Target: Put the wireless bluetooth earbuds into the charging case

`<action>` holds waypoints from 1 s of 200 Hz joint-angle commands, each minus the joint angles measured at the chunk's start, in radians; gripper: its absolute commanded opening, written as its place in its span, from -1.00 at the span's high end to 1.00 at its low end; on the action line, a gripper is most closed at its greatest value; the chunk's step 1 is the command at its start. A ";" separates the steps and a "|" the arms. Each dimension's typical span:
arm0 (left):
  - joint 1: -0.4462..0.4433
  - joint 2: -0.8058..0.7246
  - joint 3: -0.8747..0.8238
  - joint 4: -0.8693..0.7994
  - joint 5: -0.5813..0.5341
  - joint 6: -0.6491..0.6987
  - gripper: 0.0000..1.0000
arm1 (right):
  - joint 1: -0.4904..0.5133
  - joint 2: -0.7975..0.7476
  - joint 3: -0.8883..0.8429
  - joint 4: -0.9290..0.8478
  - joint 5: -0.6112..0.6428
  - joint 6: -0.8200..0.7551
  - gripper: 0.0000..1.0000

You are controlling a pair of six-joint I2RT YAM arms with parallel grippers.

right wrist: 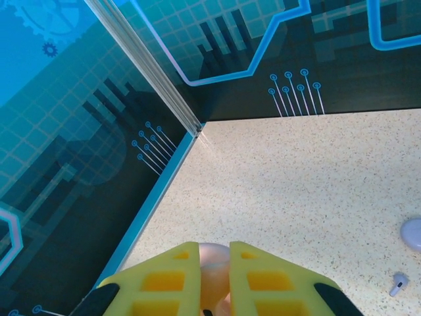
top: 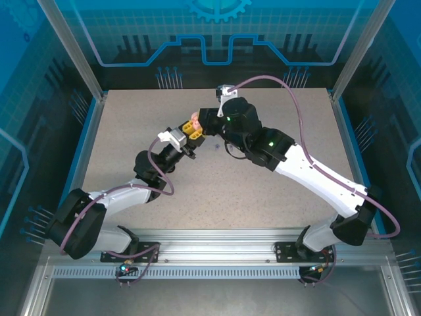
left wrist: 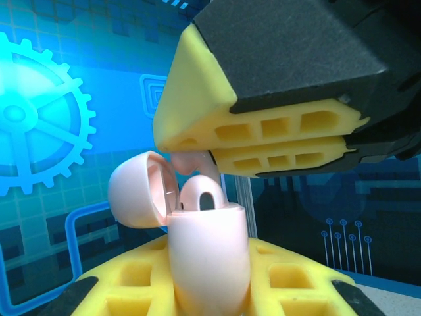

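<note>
One pale pink earbud (left wrist: 189,162), mostly hidden, is pinched in the right hand (right wrist: 214,260) above the open pink case (left wrist: 207,237) that the left hand (left wrist: 210,286) clamps (its base cut off).

Pale pink case (left wrist: 209,260) and earbud (left wrist: 192,162), yellow end effector pads (right wrist: 164,280), speckled beige table (top: 263,191).

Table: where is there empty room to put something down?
Bare room: the table's near middle, beyond the metal rail, and its far left corner by the blue edge. Crowded: the far middle, where the left pincer holds the pink case and the right pincer holds a pink earbud over it.
</note>
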 commanded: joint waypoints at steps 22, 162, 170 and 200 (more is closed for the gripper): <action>-0.004 -0.006 0.042 0.063 0.002 0.026 1.00 | 0.044 -0.054 -0.095 0.031 0.017 -0.002 0.74; -0.011 0.000 -0.002 0.062 0.025 -0.018 1.00 | -0.102 0.007 0.201 -0.172 -0.111 -0.052 -0.09; -0.012 -0.001 -0.008 0.062 0.035 -0.021 1.00 | -0.130 0.030 0.222 -0.197 -0.149 -0.046 -0.05; -0.014 0.000 -0.023 0.061 0.080 -0.036 1.00 | -0.213 0.141 0.329 -0.288 -0.277 -0.044 0.18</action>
